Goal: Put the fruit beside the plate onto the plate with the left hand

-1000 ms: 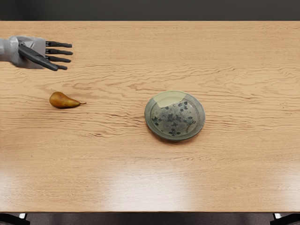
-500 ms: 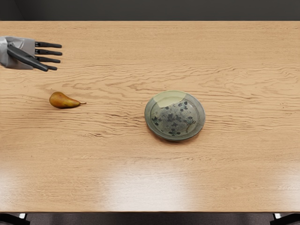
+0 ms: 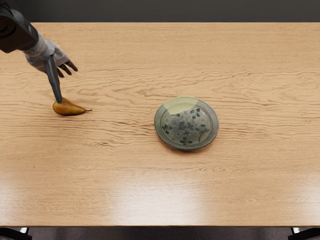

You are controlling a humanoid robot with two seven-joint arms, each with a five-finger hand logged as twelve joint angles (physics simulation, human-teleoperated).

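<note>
Pear: a brown-gold pear (image 3: 67,108) lies on its side on the bare wood, fat end toward the picture's left, thin stem pointing right toward the plate
Pear's place: the left part of the table (image 3: 160,185), well apart from the plate (image 3: 162,127), with open wood between the two; it is not on the plate
Plate: round, grey-green glaze with a dark flower pattern and a paler patch at its upper-left rim; it sits flat near the middle of the table, slightly right of centre
Left arm: a dark forearm (image 3: 15,32) comes in from the upper-left corner and slants down to the wrist
Left hand: the left hand (image 3: 50,56) hangs over the table just behind and above the pear's fat end, palm side turned toward the fruit
Hand state: loose and unclenched, grasping nothing
Fingers: one long dark digit (image 3: 53,82) reaches straight down toward the pear, while the others show as short dark tips fanned out to the right of the palm
Contact: the tip of the long digit meets the pear's upper edge in the head view; whether it really touches the skin or only stands in front of it cannot be told
Table surface: light wood with wavy grain, soft glare patches along the near edge
</note>
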